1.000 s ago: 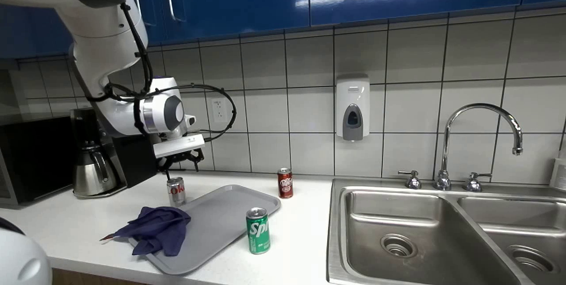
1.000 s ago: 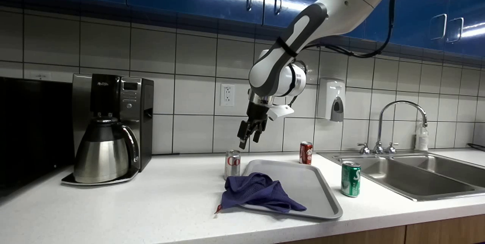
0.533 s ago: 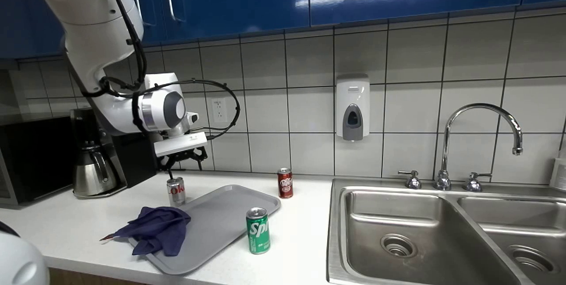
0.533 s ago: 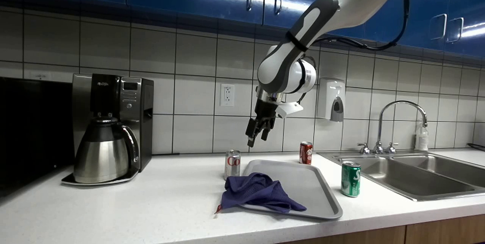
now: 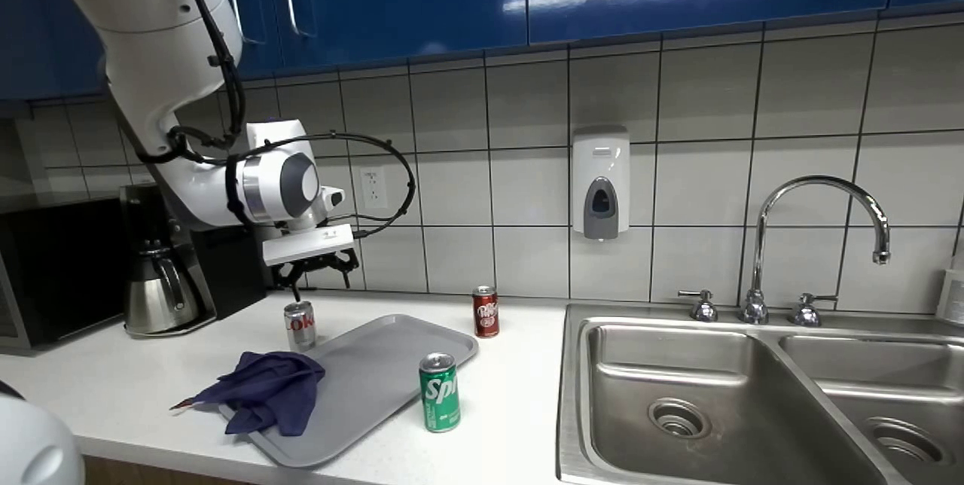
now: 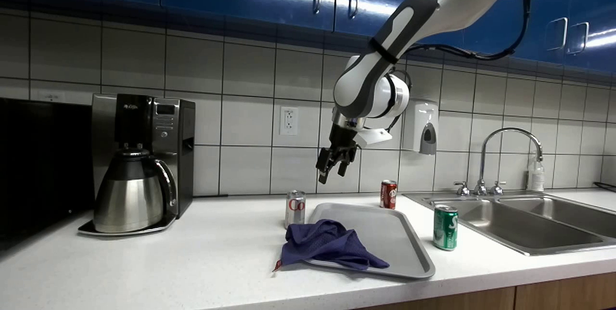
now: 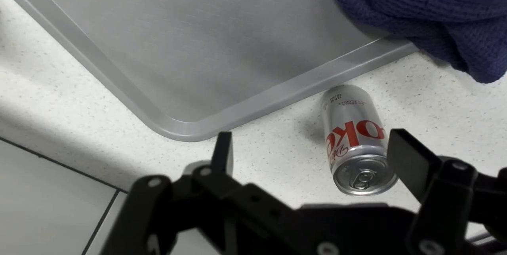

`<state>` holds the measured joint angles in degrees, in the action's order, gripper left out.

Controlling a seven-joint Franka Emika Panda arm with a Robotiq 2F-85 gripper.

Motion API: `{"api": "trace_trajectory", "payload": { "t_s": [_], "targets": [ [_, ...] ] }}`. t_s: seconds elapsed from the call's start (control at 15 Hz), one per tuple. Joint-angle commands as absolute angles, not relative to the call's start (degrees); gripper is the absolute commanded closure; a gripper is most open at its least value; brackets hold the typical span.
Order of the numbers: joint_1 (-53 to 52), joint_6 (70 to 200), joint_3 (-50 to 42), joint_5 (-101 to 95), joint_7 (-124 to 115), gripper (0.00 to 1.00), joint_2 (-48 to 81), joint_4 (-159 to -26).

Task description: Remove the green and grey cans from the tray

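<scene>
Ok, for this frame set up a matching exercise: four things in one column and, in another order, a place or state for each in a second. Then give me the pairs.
Things:
1. green can
2. grey can
3. purple cloth
4. gripper

Places and states:
A. bunched up, partly on the tray and partly off it
B. open, gripping nothing
C. on the counter, between tray and sink
D. beside the tray, showing red lettering

Pairs: 1-C, 2-D, 3-A, 4-B

Diet Coke can (image 7: 352, 128), Sprite can (image 5: 440, 395): glossy metal. Tray (image 7: 198, 57): matt, plastic-looking, faintly textured. Towel (image 7: 435, 13): rough ribbed cloth. Sink (image 5: 715, 402): satiny steel.
</scene>
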<state>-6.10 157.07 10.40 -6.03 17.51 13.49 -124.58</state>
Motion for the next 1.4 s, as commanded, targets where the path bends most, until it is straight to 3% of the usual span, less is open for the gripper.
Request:
{"api": "trace_trajectory", "payload": {
  "t_s": [0.0,0.2,0.27,0.6,1.33],
  "targets": [
    [-6.7,159.1,9.1,-6.6,12.9,0.0,10.8,-127.3],
    [-6.9,159.5,8.4,-7.1,10.8,0.0,10.5,-127.7],
    [-4.1,162.3,8.7,-4.6,14.5,0.0,6.2,-134.3],
    [-2.5,164.3,6.3,-4.2,14.9,0.0,2.3,-140.9],
    [-3.0,163.1,3.8,-5.6,13.4,0.0,2.1,-142.4]
  ]
}}
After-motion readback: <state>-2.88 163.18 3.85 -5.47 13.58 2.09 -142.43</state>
